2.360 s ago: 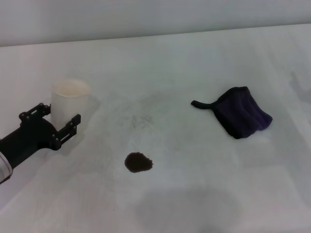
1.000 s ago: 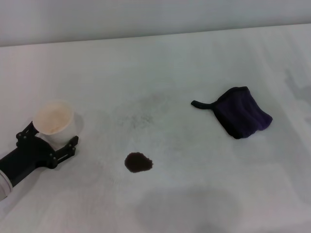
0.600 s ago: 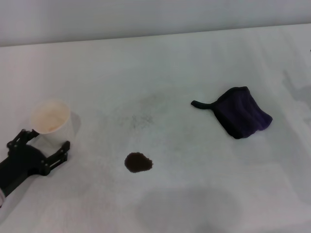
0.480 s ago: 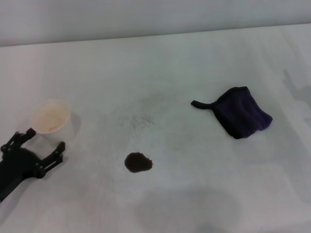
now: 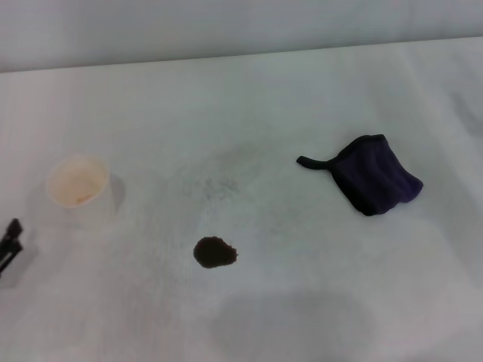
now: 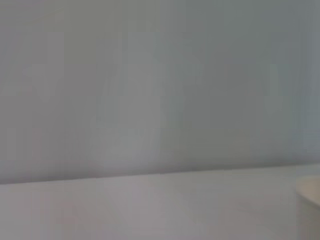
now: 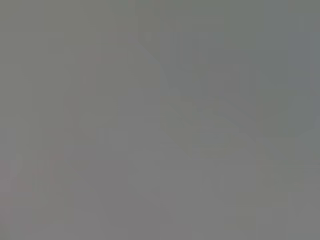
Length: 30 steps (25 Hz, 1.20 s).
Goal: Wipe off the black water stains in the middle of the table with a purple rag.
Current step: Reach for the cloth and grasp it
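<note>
Item: black water stains, one small oval dark brown-black blotch, lying on the desk near the middle, toward the near side. Item: purple rag, dark purple cloth with black edging, crumpled in a loose heap on the desk to the right of the blotch and farther back, well apart from it; a thin black strap tail runs out from its left side and lies flat on the surface. Nothing touches the rag. Item: desk, broad white top with faint grey scuffs and speckling just beyond the blotch; its far edge meets a pale wall. Item: white paper cup, upright, mouth open upward, standing on the left part of the desk, well apart from the blotch and free of any contact. Item: left end effector, only black fingertips showing at the left border of the head view, nearer than the cup and apart from it, grasping nothing; whether the fingers are spread or closed cannot be told. The left wrist view shows only wall, desk surface and a sliver of the cup. Right end effector: not in any view; right wrist view is a featureless grey.
</note>
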{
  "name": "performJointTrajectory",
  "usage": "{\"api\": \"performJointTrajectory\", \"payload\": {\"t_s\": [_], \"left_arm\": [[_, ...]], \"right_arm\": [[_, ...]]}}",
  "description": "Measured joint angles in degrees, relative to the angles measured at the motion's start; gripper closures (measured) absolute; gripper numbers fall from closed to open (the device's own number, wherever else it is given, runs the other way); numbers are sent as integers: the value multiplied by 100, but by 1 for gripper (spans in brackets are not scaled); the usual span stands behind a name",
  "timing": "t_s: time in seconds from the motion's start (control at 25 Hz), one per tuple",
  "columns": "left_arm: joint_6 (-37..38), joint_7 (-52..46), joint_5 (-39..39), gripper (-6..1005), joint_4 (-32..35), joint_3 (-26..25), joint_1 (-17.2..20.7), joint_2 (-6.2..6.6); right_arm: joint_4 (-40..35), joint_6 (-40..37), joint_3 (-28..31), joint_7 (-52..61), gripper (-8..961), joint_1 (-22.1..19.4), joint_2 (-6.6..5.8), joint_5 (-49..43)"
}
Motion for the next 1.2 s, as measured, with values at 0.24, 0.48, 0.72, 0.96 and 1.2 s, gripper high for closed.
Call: {"api": "performJointTrajectory", "payload": {"t_s": [0.24,0.48,0.72,0.96,1.2], "left_arm": [[-10,181,-452,116,6,1,84,8],[-19,304,-581,116,24,-7,42,19],[-19,350,-687,116,88,-11,33,43],[-59,361,-690,117,195,-239,33,42],[-69,441,-695,117,258,-380,-27,45]], "right_arm": [[836,-1164,-1296,2640,87,79,-638,-784],[1146,-1193,-1508,5045,131,645,-1291,-3351],[2756,-867,-1466,7164,130,777,-1228,-6390],[4557,-131,-1458,8873,130,822,-695,-8989],[5763,1073,-1458,9555,129,1064,-26,-10804]]}}
